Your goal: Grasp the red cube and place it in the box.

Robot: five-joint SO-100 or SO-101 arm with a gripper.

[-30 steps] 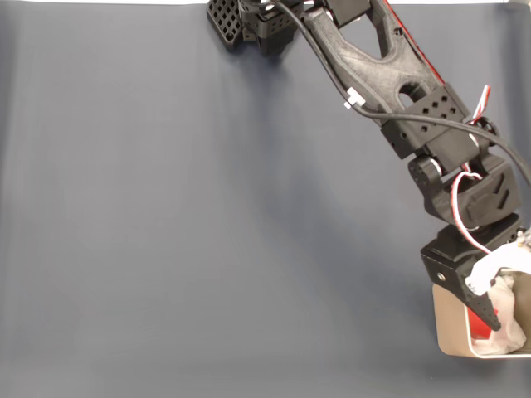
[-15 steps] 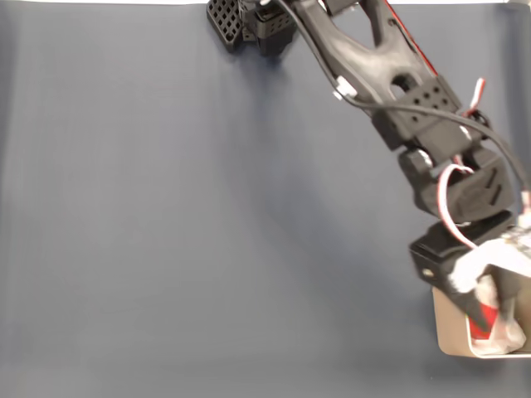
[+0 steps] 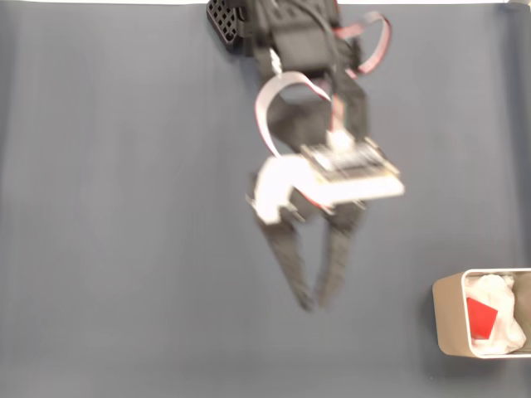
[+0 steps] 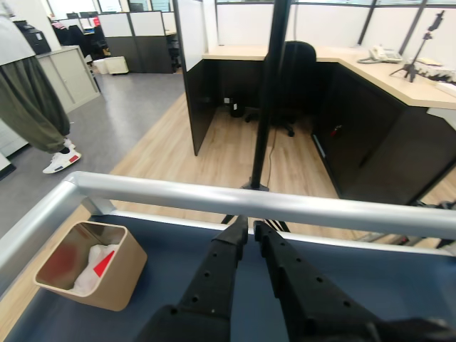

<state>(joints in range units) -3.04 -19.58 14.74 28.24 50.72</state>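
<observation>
Fixed view: the cube (image 3: 480, 318) lies inside the box (image 3: 445, 319) at the lower right corner of the frame, resting on the white lining (image 3: 501, 298). The end effector (image 3: 318, 300) hangs over the middle of the blue bench (image 3: 124, 207), well apart from the box, up and to the left of it; its two dark fingers point down the frame, tips nearly meeting, nothing between them. The picture of the arm is smeared, so it is moving fast. Half a second ago the fingers stood right over the box with red showing between them; now they are clear of it and the cube sits loose in the lining. By my judgement the placing is done and what is left is the pull-back

Wrist view: the box (image 4: 117, 285) sits at the lower left, the cube (image 4: 104, 263) a red sliver against the lining (image 4: 85, 274). The end effector (image 4: 249, 231) reaches up from the bottom centre, fingers almost together and empty, aimed past a metal rail (image 4: 142, 189) toward an office floor; a person (image 4: 28, 107) stands at the upper left
</observation>
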